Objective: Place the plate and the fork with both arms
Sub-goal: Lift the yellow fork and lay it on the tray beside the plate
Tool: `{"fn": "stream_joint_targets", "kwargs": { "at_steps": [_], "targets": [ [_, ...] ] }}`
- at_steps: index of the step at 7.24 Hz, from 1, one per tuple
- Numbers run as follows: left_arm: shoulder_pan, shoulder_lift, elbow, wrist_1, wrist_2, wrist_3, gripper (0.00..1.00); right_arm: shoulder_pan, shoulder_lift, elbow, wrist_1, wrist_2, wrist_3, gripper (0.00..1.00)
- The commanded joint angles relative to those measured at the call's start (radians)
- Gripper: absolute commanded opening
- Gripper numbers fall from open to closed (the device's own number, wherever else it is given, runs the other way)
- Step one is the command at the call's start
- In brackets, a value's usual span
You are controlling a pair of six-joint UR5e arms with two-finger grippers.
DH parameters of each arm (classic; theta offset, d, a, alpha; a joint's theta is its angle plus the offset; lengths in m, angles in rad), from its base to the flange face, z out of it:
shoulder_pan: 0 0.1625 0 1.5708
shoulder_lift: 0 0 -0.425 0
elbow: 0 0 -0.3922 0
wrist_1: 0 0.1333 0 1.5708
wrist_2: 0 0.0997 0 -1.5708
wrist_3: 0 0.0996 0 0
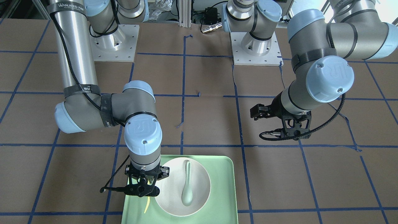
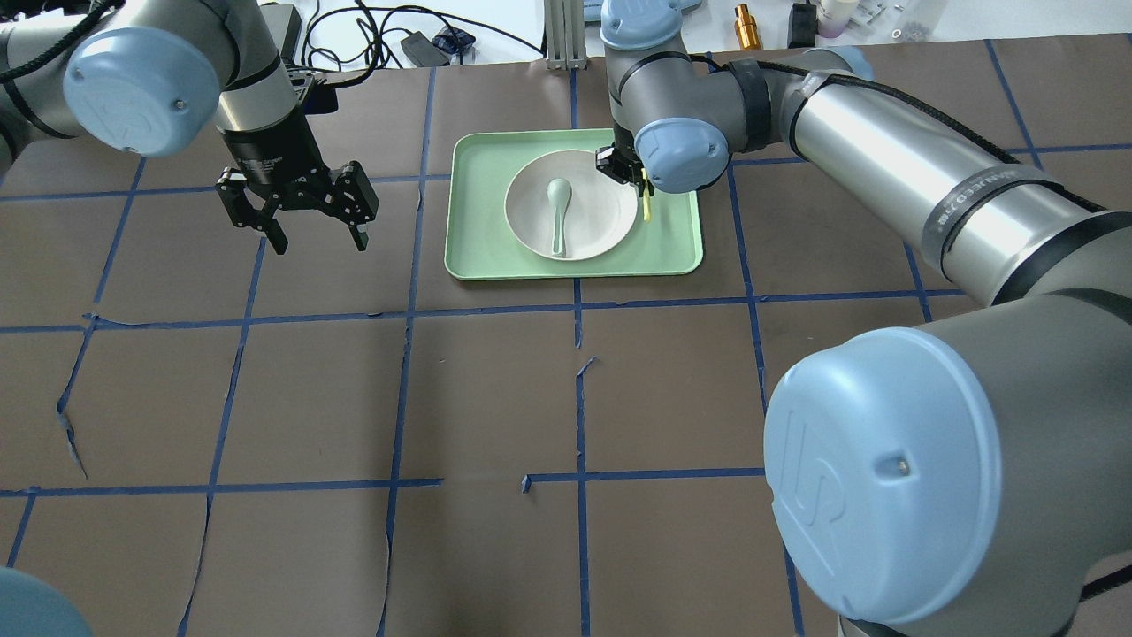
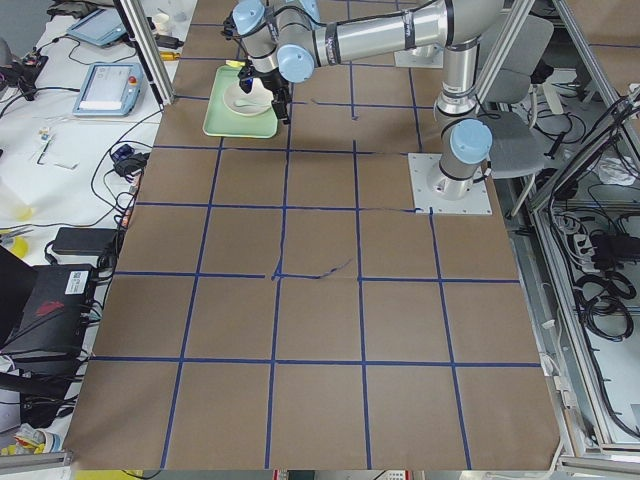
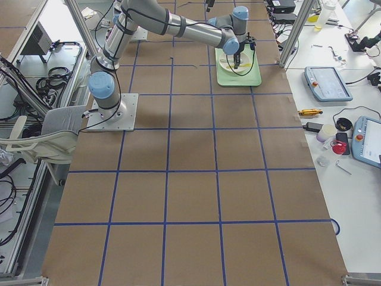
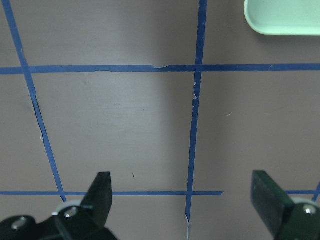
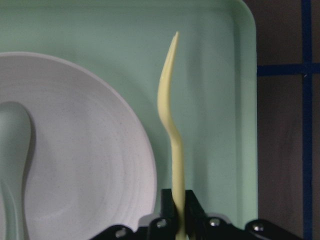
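Observation:
The off-white plate (image 1: 200, 182) lies on the pale green tray (image 1: 224, 186), with a grey-green spoon (image 1: 187, 183) in it. My right gripper (image 1: 143, 187) is shut on the handle of the pale yellow fork (image 1: 146, 206). It holds the fork over the tray strip beside the plate. In the right wrist view the fork (image 6: 171, 125) points away from the gripper (image 6: 179, 202), next to the plate (image 6: 90, 150). I cannot tell if its tip touches the tray. My left gripper (image 2: 318, 237) is open and empty over bare table, left of the tray (image 2: 478, 212).
The brown table has blue tape grid lines. The left wrist view shows the open gripper (image 5: 185, 197) over bare table, with a tray corner (image 5: 285, 15) at top right. Both arm bases stand on white plates (image 1: 256, 56) at the robot's side.

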Motion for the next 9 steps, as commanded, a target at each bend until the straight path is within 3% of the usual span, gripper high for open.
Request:
{"fn": "stream_joint_targets", "kwargs": {
  "at_steps": [1,2,3,4,5,8,9],
  "targets": [
    [-0.001,0.001,-0.009,-0.001,-0.002,-0.002,1.00,-0.018,0.040,-0.001,-0.003,-0.057,-0.012,0.00],
    [-0.001,0.001,-0.021,0.000,-0.004,-0.002,1.00,-0.020,0.043,0.002,-0.003,-0.065,-0.019,0.01],
    [-0.001,0.000,-0.026,0.000,-0.005,-0.007,1.00,-0.020,0.045,0.002,-0.001,-0.062,-0.027,0.10],
    [-0.001,0.001,-0.026,0.000,-0.004,-0.002,1.00,-0.020,0.046,0.002,0.000,-0.054,-0.053,0.50],
    [-0.001,0.001,-0.026,0.000,-0.004,-0.002,1.00,-0.020,0.041,0.003,0.000,-0.057,-0.056,1.00],
    [-0.005,0.020,-0.015,-0.001,-0.008,-0.008,1.00,-0.021,-0.023,0.012,0.025,-0.052,-0.056,1.00],
    [-0.008,0.044,-0.007,-0.007,-0.005,-0.016,1.00,-0.021,-0.059,0.012,0.104,-0.045,-0.056,1.00]
  ]
}}
